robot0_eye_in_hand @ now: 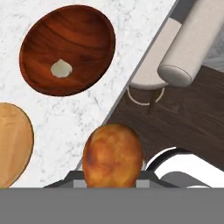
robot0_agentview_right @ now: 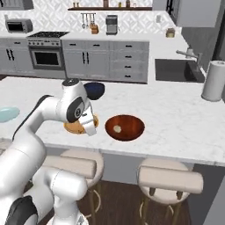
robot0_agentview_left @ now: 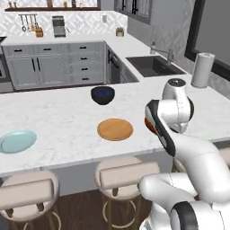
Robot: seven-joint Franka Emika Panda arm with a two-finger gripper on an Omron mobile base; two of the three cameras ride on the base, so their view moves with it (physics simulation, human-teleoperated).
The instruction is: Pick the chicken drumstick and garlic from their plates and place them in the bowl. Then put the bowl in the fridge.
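My gripper (robot0_eye_in_hand: 112, 177) is shut on the chicken drumstick (robot0_eye_in_hand: 112, 153), whose thick orange-brown end bulges up between the jaws. It hangs over the counter's front edge, above the stools. The reddish-brown wooden bowl (robot0_eye_in_hand: 68, 48) stands on the marble counter with the pale garlic (robot0_eye_in_hand: 61, 68) lying inside it. In the right base view the gripper (robot0_agentview_right: 91, 130) hovers just left of the bowl (robot0_agentview_right: 125, 127), with the garlic (robot0_agentview_right: 117, 128) in it. The tan wooden plate (robot0_agentview_left: 115, 129) and the light blue plate (robot0_agentview_left: 18, 141) are bare. The fridge is out of view.
A dark blue-black bowl (robot0_agentview_left: 103, 95) sits further back on the counter. A paper towel roll (robot0_agentview_right: 214, 81) stands at the right by the sink (robot0_agentview_right: 176, 70). Padded stools (robot0_agentview_right: 169, 180) line the counter's near side.
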